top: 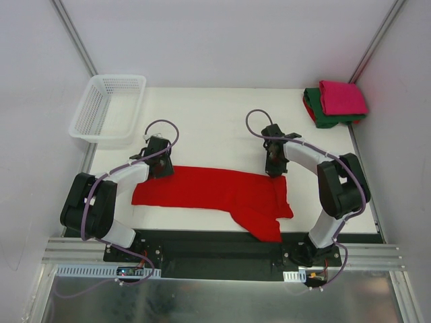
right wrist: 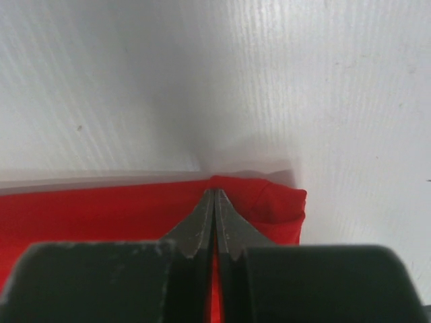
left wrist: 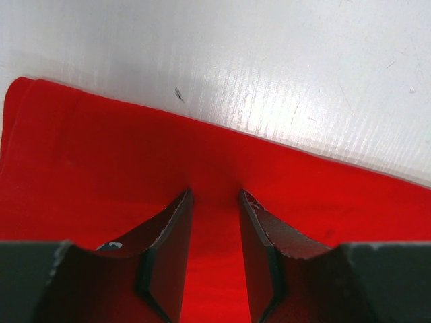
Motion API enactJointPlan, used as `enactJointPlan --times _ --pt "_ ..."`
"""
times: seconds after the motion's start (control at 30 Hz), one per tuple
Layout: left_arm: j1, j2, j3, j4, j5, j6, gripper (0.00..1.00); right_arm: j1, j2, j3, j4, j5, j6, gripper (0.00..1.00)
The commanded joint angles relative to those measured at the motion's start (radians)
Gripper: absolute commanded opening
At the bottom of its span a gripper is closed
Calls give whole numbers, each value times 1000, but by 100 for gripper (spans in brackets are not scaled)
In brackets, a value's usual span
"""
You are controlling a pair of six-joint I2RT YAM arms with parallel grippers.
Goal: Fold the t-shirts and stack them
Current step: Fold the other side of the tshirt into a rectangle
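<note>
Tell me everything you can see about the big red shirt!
The red t-shirt is plain, bright, soft-looking cloth, spread flat in a long strip across the near part of the white table, with one sleeve-like flap pointing toward the near edge. The right gripper has its fingers pinched shut on the shirt's far edge near a corner. The left gripper sits over the other end, fingers apart, cloth showing between them.

Behind the red shirt [top: 215, 192] the white table [top: 215, 124] lies bare and wide, so there is room to pass there. Behind and left of the red shirt a basket [top: 84, 118] stands in the way, and behind and right of it sits a pink shirt [top: 342, 96] on a green shirt [top: 323, 120]. The left gripper [top: 161, 167] and right gripper [top: 273, 168] sit on its far edge, well apart.
</note>
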Motion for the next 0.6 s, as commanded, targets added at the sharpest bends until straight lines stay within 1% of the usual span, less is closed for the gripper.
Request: enactJointPlan --times 0.0,0.17,0.27,0.37,0.57 --pt "-10 -3 17 -85 -29 3 33 -1 -58 -2 -110 134 1 1" --pt "-10 -4 30 -105 -41 8 34 -1 -70 16 -166 239 11 2" --pt "-10 2 34 -108 -38 5 33 -1 -90 11 -169 288 16 8" --pt "-10 5 34 -108 -38 5 33 -1 -102 18 -193 325 24 12" --pt "-10 3 34 -113 -40 6 33 -3 -130 15 -218 394 37 17"
